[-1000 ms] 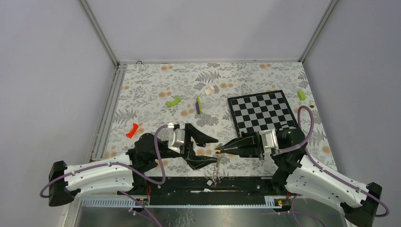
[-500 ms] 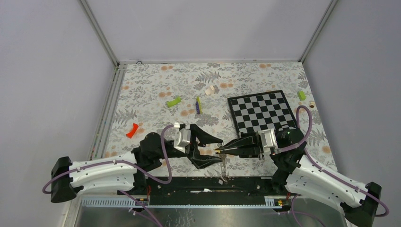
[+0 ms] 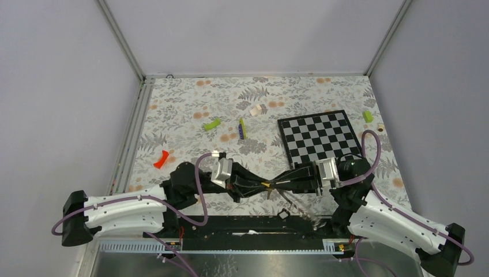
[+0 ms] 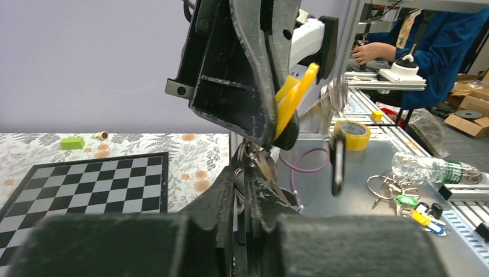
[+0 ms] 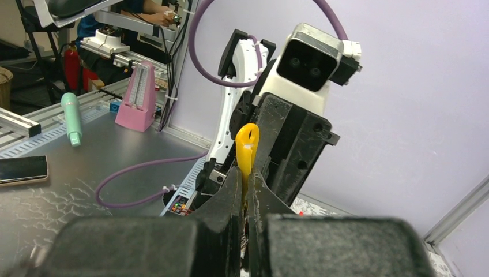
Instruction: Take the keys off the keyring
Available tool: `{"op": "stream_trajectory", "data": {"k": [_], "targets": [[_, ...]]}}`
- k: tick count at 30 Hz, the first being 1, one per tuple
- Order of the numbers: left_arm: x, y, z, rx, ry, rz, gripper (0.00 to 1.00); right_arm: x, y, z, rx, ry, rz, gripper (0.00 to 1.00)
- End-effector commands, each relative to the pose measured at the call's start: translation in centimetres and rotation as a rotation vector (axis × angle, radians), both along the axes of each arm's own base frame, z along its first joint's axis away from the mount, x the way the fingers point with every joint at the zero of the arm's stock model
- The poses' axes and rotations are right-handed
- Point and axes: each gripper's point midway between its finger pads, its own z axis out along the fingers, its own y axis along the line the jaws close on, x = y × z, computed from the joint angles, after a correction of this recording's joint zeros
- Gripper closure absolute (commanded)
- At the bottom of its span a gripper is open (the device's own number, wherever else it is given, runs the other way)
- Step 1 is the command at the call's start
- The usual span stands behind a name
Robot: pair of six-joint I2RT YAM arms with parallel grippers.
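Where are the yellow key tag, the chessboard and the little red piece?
yellow key tag [image 5: 247,154]: right wrist view, flat part just below its hole.
chessboard [image 3: 319,136]: top view, centre squares.
red piece [image 3: 161,158]: top view, its middle.

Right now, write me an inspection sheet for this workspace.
surface: floral cloth, chessboard on its right.
job's things: yellow key tag held in right gripper; keyring motion-blurred beside it.
clutter: lime block, second lime block, stick, red piece, pale piece, all apart from the grippers.
grippers: right gripper shut on the tag; left gripper closed on thin metal piece, tip to tip with the right.
cables: purple cables loop at each wrist, snagging nothing.
surroundings: grey walls; person in blue at a bench.
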Motion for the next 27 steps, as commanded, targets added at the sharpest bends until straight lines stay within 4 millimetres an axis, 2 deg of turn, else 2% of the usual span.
{"op": "stream_trajectory", "data": {"k": [1,2,14,24,25,27], "targets": [[-0.7,1.1,4.9,-0.135,-0.042,-0.011,0.97,-0.4,-1.0,2.0,0.09,-0.04,-0.02,1.0],[-0.8,1.3,4.9,-0.138,-0.043,-0.013,1.0,-0.4,-1.0,2.0,0.092,-0.039,-0.024,1.0],[-1.2,2.6,4.9,-0.106,-0.056,-0.012,1.0,-0.2,-1.7,2.2,0.103,-0.031,-0.065,1.0],[-1.1,2.2,3.9,-0.074,-0.04,-0.01,1.0,-0.4,-1.7,2.4,0.107,-0.039,-0.058,1.0],[-0.9,2.1,3.7,-0.069,-0.037,-0.005,0.98,-0.4,-1.7,2.4,0.105,-0.04,-0.053,1.0],[-0.6,1.8,3.4,-0.061,-0.031,0.008,0.84,-0.5,-1.6,2.4,0.101,-0.039,-0.041,1.0]]}}
